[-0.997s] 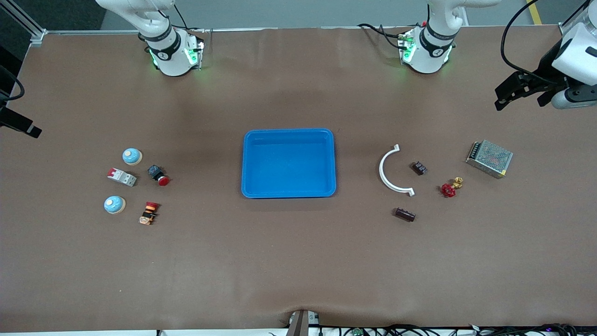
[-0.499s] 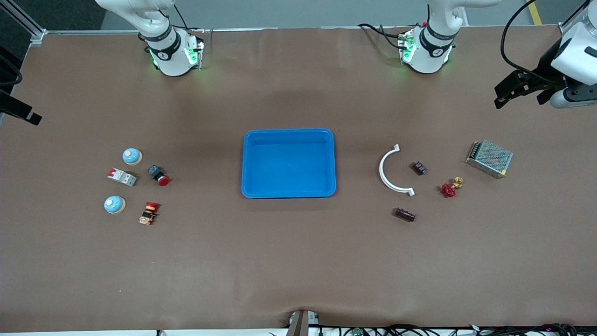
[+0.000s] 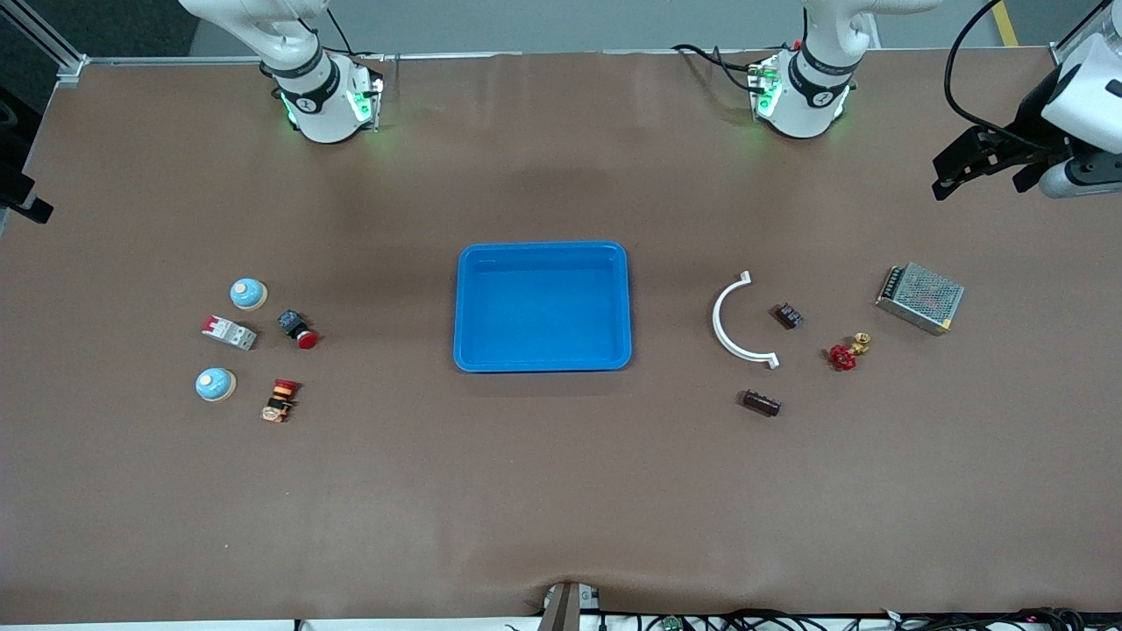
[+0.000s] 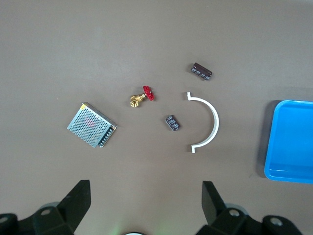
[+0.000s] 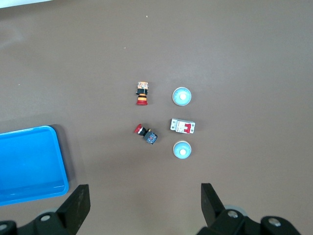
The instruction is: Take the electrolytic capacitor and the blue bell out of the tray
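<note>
— Overhead, where do the claws stand?
— Left claw (image 4: 144, 198) hangs spread wide over the counter (image 3: 561, 491) above the capacitor (image 3: 762, 403); right claw (image 5: 142, 200), fingers apart, over two bells (image 3: 248, 294), (image 3: 215, 385). Blue tray (image 3: 465, 350) sits mid-counter.

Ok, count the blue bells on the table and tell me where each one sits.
2. One bell lies toward the right arm's end of the table, beside the breaker. The other bell sits nearer the front camera, beside the orange button switch. None looks hidden.
</note>
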You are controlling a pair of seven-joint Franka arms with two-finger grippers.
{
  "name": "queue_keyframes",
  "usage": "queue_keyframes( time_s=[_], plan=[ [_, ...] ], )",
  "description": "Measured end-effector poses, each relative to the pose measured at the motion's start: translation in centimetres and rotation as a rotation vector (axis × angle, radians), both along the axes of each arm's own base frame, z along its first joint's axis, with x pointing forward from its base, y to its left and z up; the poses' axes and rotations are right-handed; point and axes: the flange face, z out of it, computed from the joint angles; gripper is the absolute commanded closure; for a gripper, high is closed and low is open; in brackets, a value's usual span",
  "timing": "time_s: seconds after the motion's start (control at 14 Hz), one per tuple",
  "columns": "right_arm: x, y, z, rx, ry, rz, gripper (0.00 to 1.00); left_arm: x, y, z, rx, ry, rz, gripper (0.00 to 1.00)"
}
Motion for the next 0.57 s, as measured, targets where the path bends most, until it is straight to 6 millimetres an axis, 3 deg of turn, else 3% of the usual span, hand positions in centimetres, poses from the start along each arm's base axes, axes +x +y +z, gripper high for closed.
queue_keyframes(
  time_s=[0.28,0.57],
  plan=[
    [1.0,0.7,-1.0,-0.001,0.003,0.033,0.0,0.0,0.0,0.0,0.0,0.0,0.0,0.0],
    [2.2,3.3,-2.4,0.001,0.02,0.129,0.0,0.0,0.0,0.0,0.0,0.0,0.0,0.0]
  ],
)
